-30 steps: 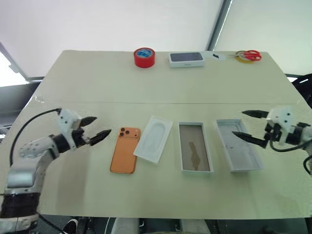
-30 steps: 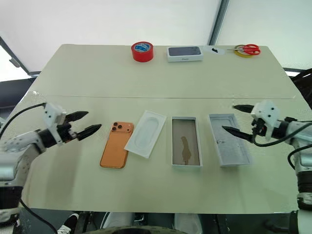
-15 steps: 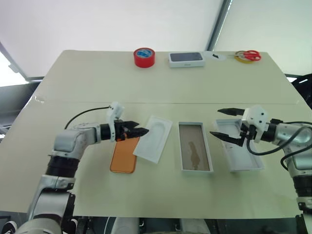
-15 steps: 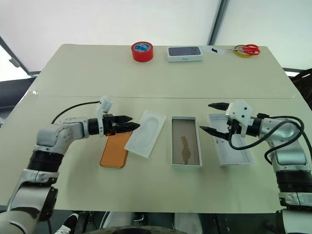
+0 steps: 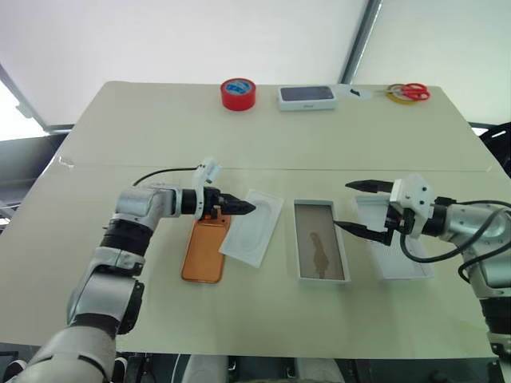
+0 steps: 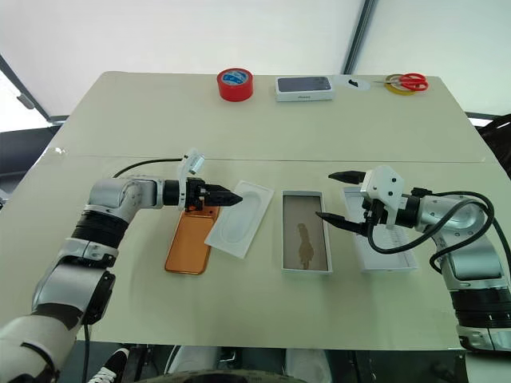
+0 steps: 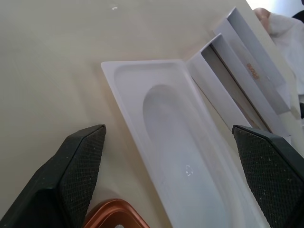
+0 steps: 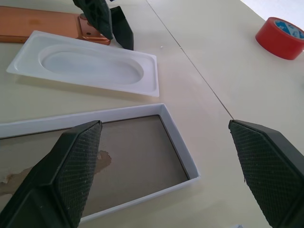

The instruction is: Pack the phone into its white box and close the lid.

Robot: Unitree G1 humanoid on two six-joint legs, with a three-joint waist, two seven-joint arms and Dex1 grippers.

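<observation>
The phone lies flat on the worktop, back up. The left gripper hangs over its top end, fingers spread, holding nothing. Just beside it is a thin white insert, then the box. The right gripper hovers there, fingers spread too, with the lid under that arm. The phone looks stiff, smooth and slippery, so pinch its long edges.
</observation>
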